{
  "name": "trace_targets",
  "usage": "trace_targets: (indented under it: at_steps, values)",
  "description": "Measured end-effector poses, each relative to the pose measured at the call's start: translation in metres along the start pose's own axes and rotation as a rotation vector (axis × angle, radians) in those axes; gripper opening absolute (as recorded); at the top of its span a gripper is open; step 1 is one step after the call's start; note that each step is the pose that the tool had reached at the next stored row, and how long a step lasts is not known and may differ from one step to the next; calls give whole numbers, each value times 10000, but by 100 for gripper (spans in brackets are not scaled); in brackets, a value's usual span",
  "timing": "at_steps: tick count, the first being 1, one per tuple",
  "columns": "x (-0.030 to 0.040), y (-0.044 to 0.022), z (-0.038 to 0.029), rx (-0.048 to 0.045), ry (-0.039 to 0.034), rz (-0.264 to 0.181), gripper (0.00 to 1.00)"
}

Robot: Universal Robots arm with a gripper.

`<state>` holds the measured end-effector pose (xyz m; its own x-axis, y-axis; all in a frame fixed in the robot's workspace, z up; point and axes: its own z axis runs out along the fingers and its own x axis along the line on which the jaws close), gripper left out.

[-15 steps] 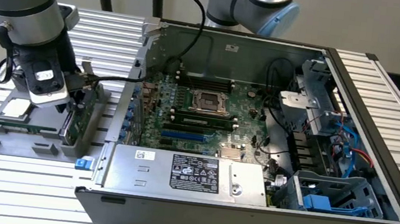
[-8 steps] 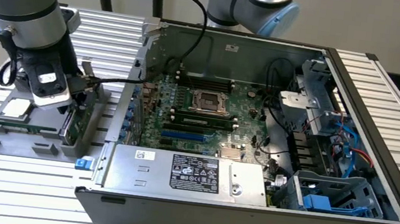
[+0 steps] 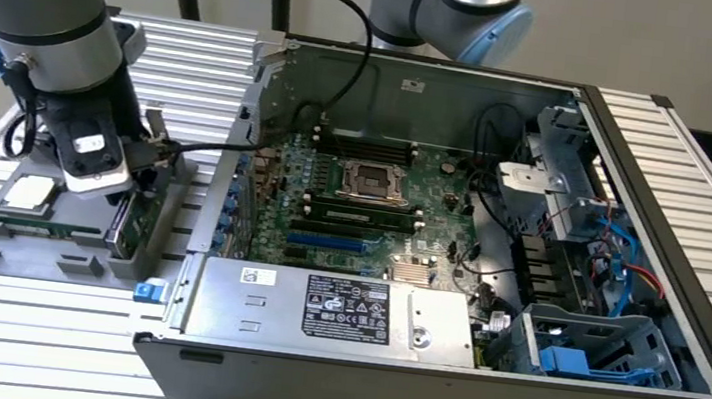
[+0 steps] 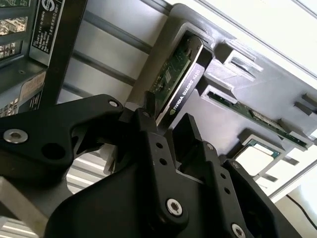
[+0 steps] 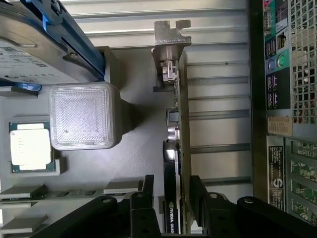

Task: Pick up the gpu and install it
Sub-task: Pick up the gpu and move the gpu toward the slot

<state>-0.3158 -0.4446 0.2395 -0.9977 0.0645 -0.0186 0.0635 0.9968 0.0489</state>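
The gpu [image 3: 125, 226] stands on edge in a slot of the grey parts holder [image 3: 0, 255], at the exterior view's left, outside the computer case. In both wrist views it shows as a thin card, green board on one face [image 5: 184, 124] and black cooler on the other [image 4: 185, 91]. My gripper [image 3: 115, 197] is down over the middle of the card. In the first wrist view the gripper [image 5: 171, 201] straddles it, one black finger [image 5: 147, 196] on each side, with a narrow gap on the cooler side. The jaws stand open around the card, seen also in the second wrist view [image 4: 166, 121].
The open computer case [image 3: 626, 190] lies at the exterior view's right, its motherboard with blue slots [image 3: 324, 240] exposed. On the holder lie a processor [image 3: 28, 192] and a memory stick [image 3: 31, 223]. A silver hard drive with blue rails [image 5: 29, 44] sits beside the card. Ribbed metal table [image 3: 33, 324].
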Motion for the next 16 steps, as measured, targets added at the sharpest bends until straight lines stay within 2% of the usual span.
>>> trace_targets:
  at_steps: [6, 16]
  values:
    - [-3, 7, 43, -1, -1, 0, 100]
    - [-3, 7, 50, -1, -2, -13, 100]
